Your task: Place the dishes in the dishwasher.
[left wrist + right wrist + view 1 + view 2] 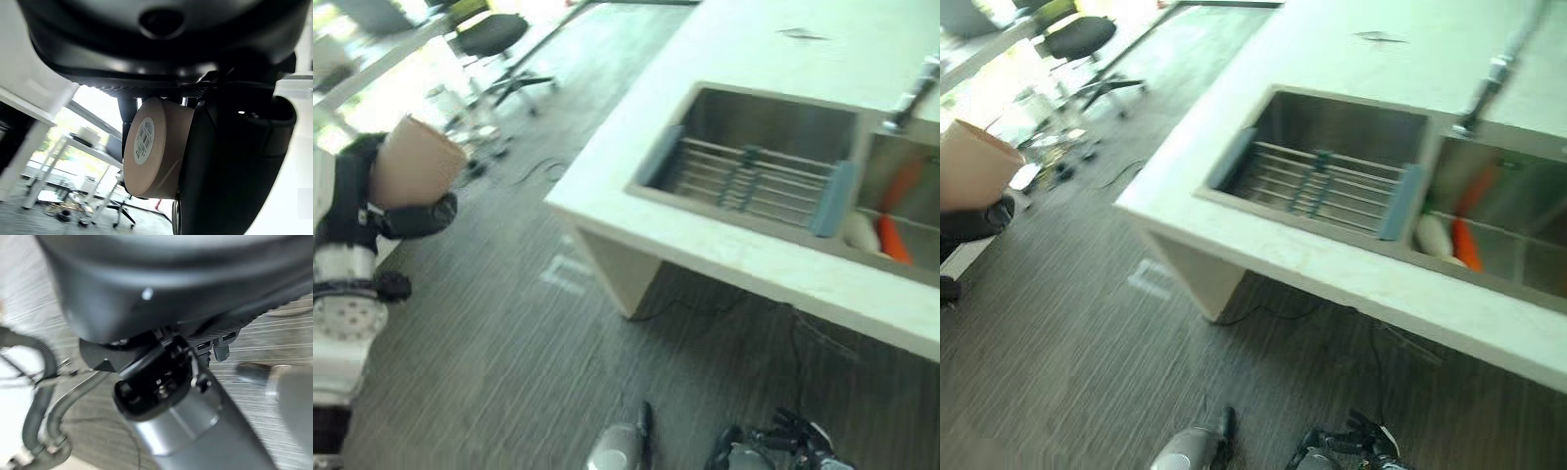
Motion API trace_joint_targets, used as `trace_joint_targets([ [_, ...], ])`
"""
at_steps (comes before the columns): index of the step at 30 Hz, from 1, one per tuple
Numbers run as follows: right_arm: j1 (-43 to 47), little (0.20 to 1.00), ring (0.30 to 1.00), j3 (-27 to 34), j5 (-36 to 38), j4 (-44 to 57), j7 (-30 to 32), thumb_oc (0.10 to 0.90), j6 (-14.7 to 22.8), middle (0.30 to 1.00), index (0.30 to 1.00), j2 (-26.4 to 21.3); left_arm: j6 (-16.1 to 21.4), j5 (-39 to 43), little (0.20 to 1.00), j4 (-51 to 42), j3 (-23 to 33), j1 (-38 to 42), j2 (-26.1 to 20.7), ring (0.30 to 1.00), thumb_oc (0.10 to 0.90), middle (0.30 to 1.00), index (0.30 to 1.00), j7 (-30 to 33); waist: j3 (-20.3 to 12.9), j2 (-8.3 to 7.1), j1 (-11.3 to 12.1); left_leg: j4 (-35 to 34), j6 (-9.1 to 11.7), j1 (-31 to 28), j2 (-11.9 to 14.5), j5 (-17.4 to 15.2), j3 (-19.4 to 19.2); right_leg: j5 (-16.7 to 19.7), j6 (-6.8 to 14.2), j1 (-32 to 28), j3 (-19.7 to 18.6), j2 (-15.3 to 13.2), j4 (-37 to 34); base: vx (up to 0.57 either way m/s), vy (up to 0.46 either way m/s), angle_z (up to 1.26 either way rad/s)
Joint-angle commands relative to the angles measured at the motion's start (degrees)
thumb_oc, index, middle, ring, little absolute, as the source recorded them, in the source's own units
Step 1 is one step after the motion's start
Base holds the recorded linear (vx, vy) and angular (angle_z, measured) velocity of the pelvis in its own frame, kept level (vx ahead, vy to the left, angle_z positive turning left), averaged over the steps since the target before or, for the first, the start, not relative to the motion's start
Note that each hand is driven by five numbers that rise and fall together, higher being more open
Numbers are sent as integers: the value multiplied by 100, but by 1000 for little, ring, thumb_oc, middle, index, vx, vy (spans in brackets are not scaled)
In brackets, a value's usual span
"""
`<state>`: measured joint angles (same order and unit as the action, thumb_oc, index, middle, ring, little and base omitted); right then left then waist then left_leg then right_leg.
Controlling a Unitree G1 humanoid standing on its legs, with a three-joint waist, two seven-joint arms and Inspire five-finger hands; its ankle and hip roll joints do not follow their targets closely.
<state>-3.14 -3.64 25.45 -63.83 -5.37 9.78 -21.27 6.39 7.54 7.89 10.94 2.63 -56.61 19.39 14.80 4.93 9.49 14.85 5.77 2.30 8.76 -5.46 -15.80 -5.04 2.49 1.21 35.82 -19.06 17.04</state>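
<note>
Left hand [372,211] grips one tan cup [411,162]; left wrist view reveals its base label. Right hand's fingers: open. One sink rack [754,176].

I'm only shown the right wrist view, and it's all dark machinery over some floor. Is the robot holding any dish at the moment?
Observer: Yes. Its left hand is curled round a tan cup, held up at the robot's left side.
Operator: Where is the kitchen part?
Observer: Ahead and to the right stands a white counter with a double sink set into it.
Operator: Anything in that sink?
Observer: A rack spans the left basin, and an orange thing lies in the right one. I cannot tell what it is.
</note>
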Motion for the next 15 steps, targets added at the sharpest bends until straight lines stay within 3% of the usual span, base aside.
trace_joint_targets([
  [1,115,900,900,260,288,101,19,800,241,900,900,107,859,-325,300,-456,908,1151,-699,300,400,300,300,522,-158,163,-368,234,-270,210,-158,-311,205,-386,546,-87,-846,65,15,63,439,228],
  [4,146,900,900,339,-453,259,-74,800,235,900,900,221,952,-599,300,-1088,1083,787,-527,300,400,300,300,137,-117,103,-103,234,-482,71,-494,-508,499,-130,605,-268,-892,-194,15,66,444,139],
  [7,135,900,900,235,-182,306,56,800,166,900,900,274,1110,-953,300,-1542,1047,623,-272,300,400,300,300,-77,-106,59,76,234,-675,31,-599,-562,521,78,570,-666,-825,-206,15,88,318,56],
  [9,125,900,900,251,97,299,39,800,111,900,900,271,1118,-1239,300,-1667,889,675,-190,300,400,300,300,-93,-76,60,-14,234,-845,-13,-786,-637,787,189,571,-606,-1239,-72,589,185,319,68],
  [10,88,900,900,264,221,302,27,800,95,900,900,267,1191,-1319,300,-1629,744,799,-165,300,400,300,300,-130,-41,24,-163,234,-951,-66,-931,-716,1015,79,550,-435,-1621,230,883,167,247,92],
  [11,48,900,900,269,317,256,10,800,165,900,900,271,1273,-1297,300,-1562,524,1026,-204,300,400,300,300,-157,3,34,-364,234,-1087,-25,-1040,-649,1208,-27,421,-179,-1927,747,1086,170,211,114],
  [13,3,900,900,255,286,240,-48,800,232,900,900,261,1280,-1351,300,-1503,280,1285,-261,300,400,300,300,-143,22,27,-593,234,-1178,-45,-1210,-734,1437,-180,359,130,-2214,1216,1116,173,155,163],
  [15,7,900,900,279,381,183,-139,800,167,900,900,190,1178,-1390,300,-1498,136,1448,-362,300,400,300,300,-156,56,5,-772,234,-1183,-103,-1342,-831,1523,-36,324,426,-2294,1449,647,286,46,170],
])
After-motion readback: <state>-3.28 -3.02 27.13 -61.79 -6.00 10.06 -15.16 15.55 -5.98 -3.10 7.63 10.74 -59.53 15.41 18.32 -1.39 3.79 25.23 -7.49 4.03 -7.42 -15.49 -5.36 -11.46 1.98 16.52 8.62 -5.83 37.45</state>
